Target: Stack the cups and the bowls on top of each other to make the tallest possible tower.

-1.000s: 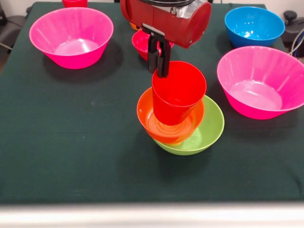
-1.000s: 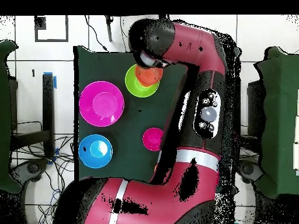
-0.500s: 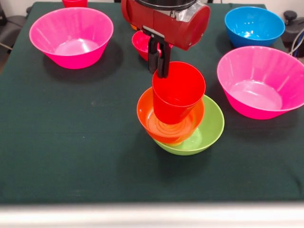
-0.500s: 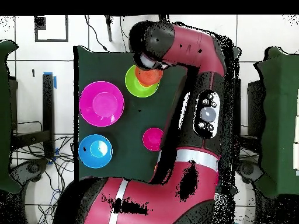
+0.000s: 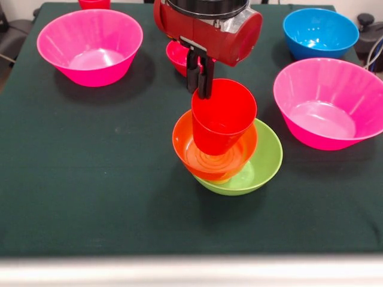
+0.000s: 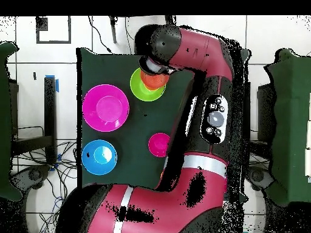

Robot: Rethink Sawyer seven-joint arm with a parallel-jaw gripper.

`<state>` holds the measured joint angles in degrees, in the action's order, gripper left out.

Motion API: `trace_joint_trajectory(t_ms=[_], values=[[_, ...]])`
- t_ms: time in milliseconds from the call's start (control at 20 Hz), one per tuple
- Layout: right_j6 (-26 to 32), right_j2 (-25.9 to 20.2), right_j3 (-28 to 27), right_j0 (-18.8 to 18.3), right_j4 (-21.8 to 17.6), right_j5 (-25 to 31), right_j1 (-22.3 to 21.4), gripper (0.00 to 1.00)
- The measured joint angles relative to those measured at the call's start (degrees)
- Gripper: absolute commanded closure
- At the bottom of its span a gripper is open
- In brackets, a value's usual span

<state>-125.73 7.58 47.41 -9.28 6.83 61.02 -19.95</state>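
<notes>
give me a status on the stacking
Gripper shut on red plastic cup rim. Cup sits in orange plastic bowl atop lime-green bowl. Nothing in the way.

Glossy red arm (image 6: 200, 60) with black joints, a silver band, black pincer (image 5: 199, 75).

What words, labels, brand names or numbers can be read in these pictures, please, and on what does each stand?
None can be read. The bowls, the red cup and the table cloth are plain. The arm bears a button panel, but any marks there are too small to read. A floor mark resembling "1" is too small to confirm.
</notes>
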Motion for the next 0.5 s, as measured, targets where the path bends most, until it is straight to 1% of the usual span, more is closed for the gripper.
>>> trace_joint_trajectory(t_ms=[500], values=[[0.0,0.0,0.1,0.0,-0.3,-1.6,0.0,1.0]])
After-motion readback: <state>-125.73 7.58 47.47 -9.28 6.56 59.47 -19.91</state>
